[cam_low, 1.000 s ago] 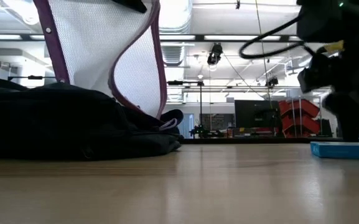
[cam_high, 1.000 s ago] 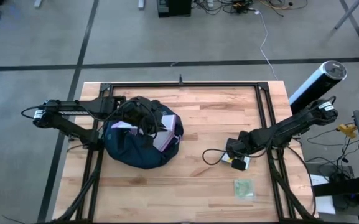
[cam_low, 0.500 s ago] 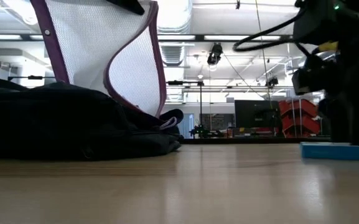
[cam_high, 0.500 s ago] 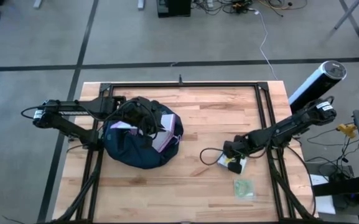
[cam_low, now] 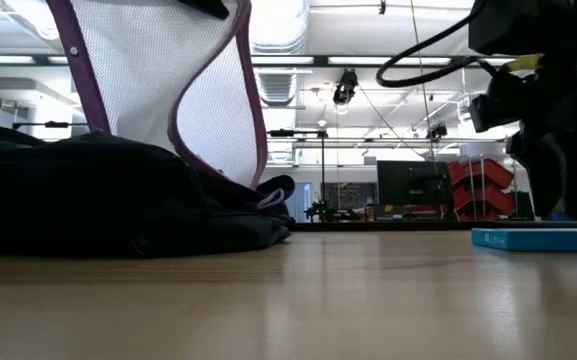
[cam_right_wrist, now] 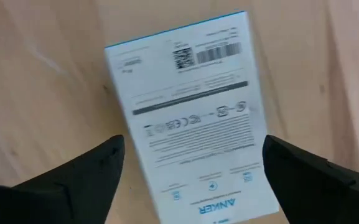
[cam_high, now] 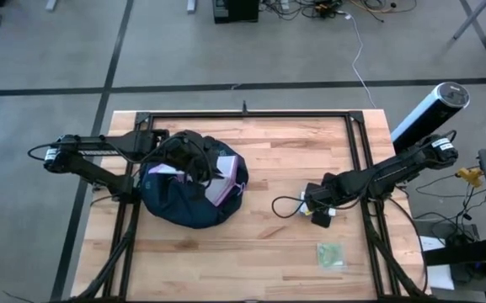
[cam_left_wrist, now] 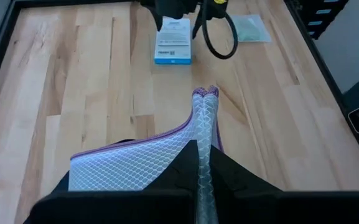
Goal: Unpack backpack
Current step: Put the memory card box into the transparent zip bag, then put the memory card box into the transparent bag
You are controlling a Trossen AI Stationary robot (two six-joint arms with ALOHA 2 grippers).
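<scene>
The dark navy backpack (cam_high: 184,202) lies on the table's left half, slumped flat (cam_low: 98,195). Above it hangs a white mesh pouch with purple edges (cam_low: 168,80), with my left gripper (cam_high: 202,165) shut on it. On the right half a white box with a blue rim (cam_right_wrist: 191,118) lies flat on the wood (cam_left_wrist: 173,40). My right gripper (cam_right_wrist: 193,149) stands open over it, pointing down, one finger on either side and apart from it. My left gripper pinches the pouch's purple-trimmed upper edge (cam_left_wrist: 203,134) between its two fingers (cam_left_wrist: 182,180). The fingers slant down from the table's left side. The pouch hangs below them, bowed, and its lower end (cam_low: 223,175) sinks into the backpack's opening.
A small green packet (cam_high: 330,254) lies near the front right corner. A black cable loop (cam_left_wrist: 219,37) hangs by the right arm beside the box. Black frame rails (cam_high: 243,115) run along the table's far edge and sides. Bare wood lies between backpack and box.
My right gripper has risen a little above the box and tipped at the wrist, staying open. The box stays flat on the table and has shifted slightly toward the table's left. The pouch's hanging side has swayed slightly.
</scene>
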